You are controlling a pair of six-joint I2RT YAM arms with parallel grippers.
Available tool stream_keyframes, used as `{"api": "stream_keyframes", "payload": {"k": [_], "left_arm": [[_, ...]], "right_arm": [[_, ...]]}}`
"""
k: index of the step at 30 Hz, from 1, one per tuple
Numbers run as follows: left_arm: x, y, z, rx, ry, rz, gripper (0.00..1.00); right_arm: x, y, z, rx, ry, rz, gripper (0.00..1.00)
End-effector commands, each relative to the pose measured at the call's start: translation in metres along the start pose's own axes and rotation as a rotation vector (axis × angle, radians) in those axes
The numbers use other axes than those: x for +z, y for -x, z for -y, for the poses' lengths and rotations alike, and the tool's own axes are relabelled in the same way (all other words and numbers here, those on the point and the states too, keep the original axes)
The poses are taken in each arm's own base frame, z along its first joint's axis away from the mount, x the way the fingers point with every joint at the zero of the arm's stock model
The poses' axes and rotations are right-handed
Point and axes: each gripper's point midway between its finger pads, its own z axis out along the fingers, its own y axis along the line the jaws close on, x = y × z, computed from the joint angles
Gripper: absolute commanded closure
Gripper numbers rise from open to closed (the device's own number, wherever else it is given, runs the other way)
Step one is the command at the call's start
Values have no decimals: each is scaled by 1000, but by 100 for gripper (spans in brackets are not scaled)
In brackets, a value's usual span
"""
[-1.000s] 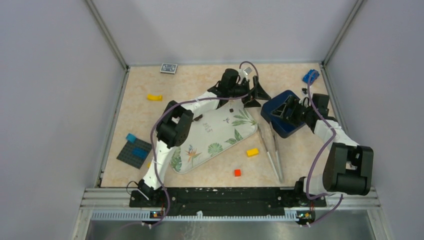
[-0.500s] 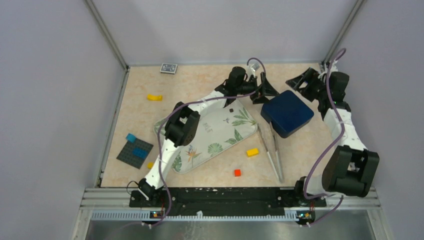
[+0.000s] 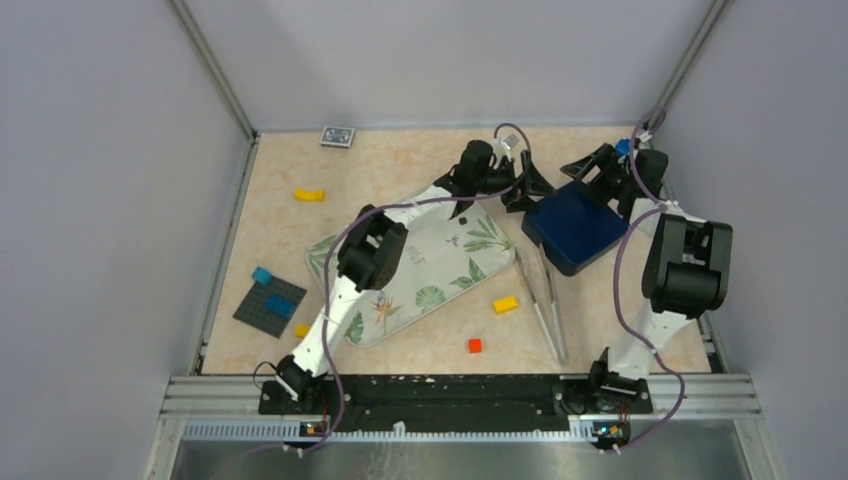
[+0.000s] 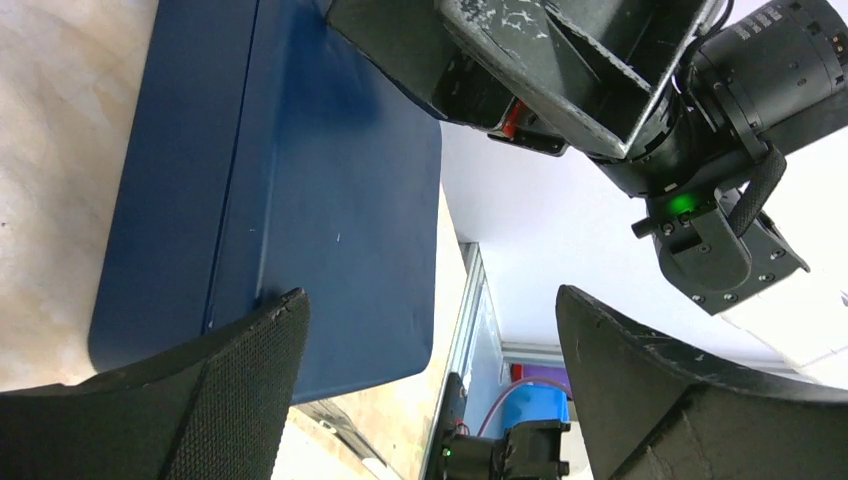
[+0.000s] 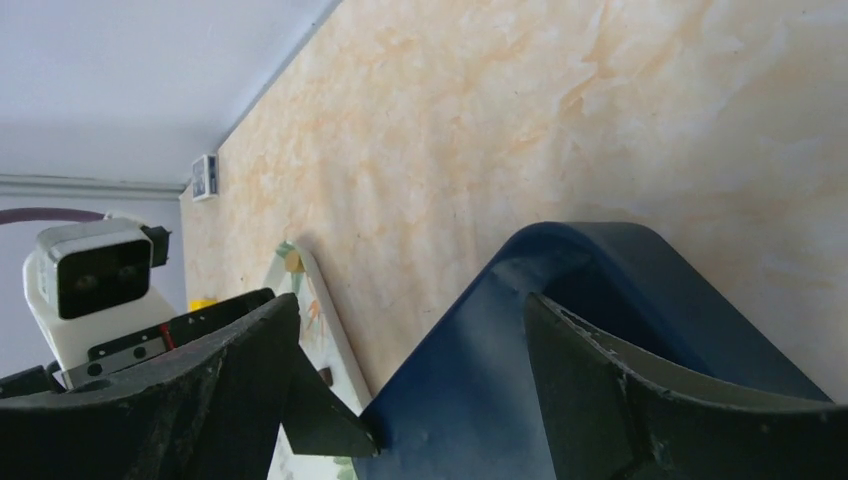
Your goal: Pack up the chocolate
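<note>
Top: my left hand (image 3: 527,193), fingers apart, sits at the navy box's (image 3: 580,230) left corner. My right hand (image 3: 592,178), also apart, is at its far edge. Box closed. One dark chocolate piece (image 3: 462,217) lies on the leaf-print tray (image 3: 430,275); the tray's lettering is too small to read.
Left wrist: the box's plain blue side just ahead.
Right wrist: box corner between my fingers (image 5: 600,400).

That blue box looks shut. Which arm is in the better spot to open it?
Probably the right. The right arm's fingers, open, straddle a corner of the blue box; the left arm's fingers, also open, sit beside it.
</note>
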Motion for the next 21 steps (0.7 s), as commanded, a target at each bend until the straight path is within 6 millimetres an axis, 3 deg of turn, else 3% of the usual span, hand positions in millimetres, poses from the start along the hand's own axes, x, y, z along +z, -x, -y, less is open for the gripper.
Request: {"api": "stream_keyframes", "payload": {"k": [1,6,10,13,18,21], "left_arm": [[-1,-9,-41,-16,94,-2,2],[-10,1,-22,50,122,27,2],[-21,8,13,115,84,52,2],[-38,13,53,176,44,80,1],[-94,25,118,278,18,180,1],[-136,27,111,293,117,250,1]], "right_arm": [[-4,10,-5,-31,6,24,19],[-41,52,-64,-125,68,129,19],[-71,61,-101,-201,112,162,19],[-80,45,-110,-271,97,131,19],[-75,2,-89,-315,14,47,19],[-68,-18,-90,-338,11,-6,19]]}}
